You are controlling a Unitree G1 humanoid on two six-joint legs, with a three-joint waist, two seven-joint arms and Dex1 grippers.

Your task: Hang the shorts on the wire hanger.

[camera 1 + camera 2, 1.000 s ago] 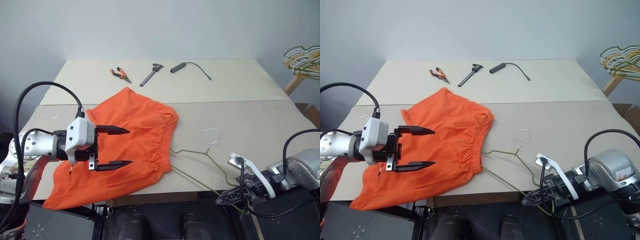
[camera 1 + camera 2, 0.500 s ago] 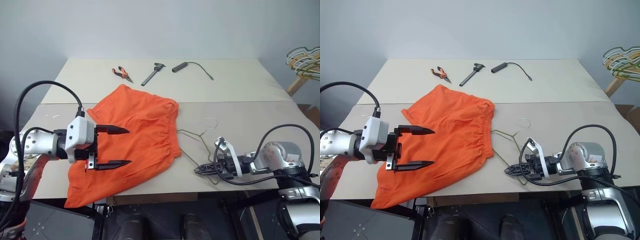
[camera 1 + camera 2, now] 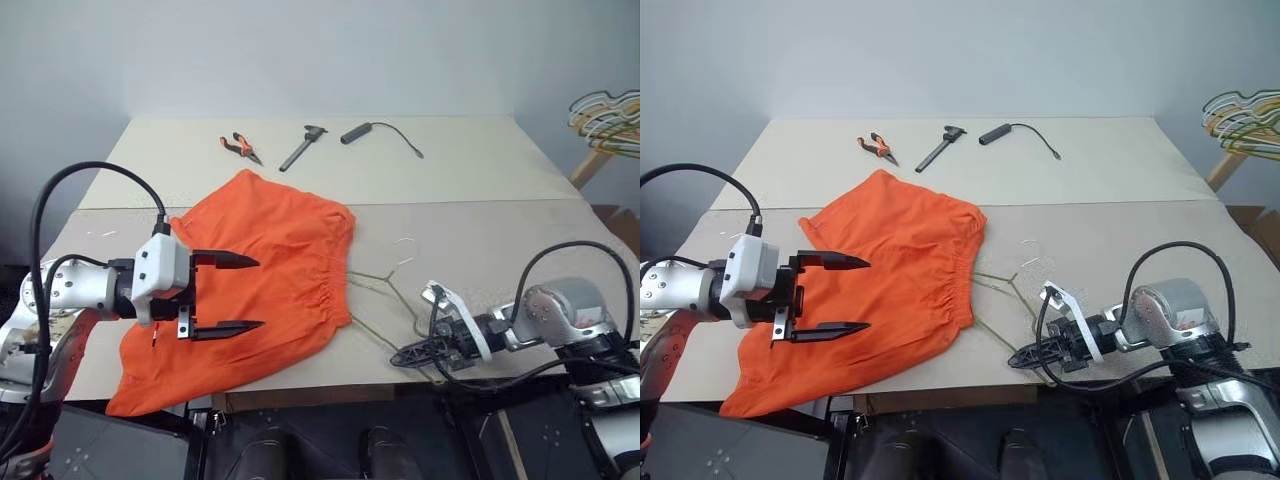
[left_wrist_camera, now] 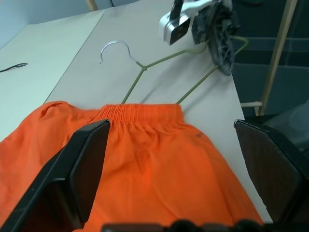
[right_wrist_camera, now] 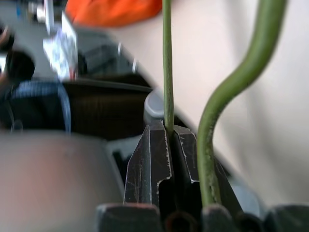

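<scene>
Two changes against the frame half a second back: right pincer (image 3: 1018,358) drawn back toward the near edge of the bench (image 3: 480,170), and wire hanger (image 3: 385,290) dragged along with it, hook end now blurred. Compared with one second back, right pincer up over the bench edge and farther left. Shorts (image 3: 250,290) roughly where they were, lower hem shifted a little at the near-left edge. Left pincer (image 3: 250,295) unchanged in place.

Left pincer spread wide, holding nothing, hovering over the shorts with fingers pointing right; wrist view confirms both fingers (image 4: 72,169) apart above orange fabric. Right pincer clamped tight on the hanger's thin wire, seen in its wrist view pinched between the black fingers (image 5: 149,164), second wire strand running just beside.

Shorts lying flat on near-left part of bench, waistband toward the right. Hanger's far end inside the waistband, the rest sticking out to the right, near corner in the right pincer. Pliers (image 3: 240,148), a dark tool (image 3: 303,148) and a black cable (image 3: 380,135) at far side.
</scene>
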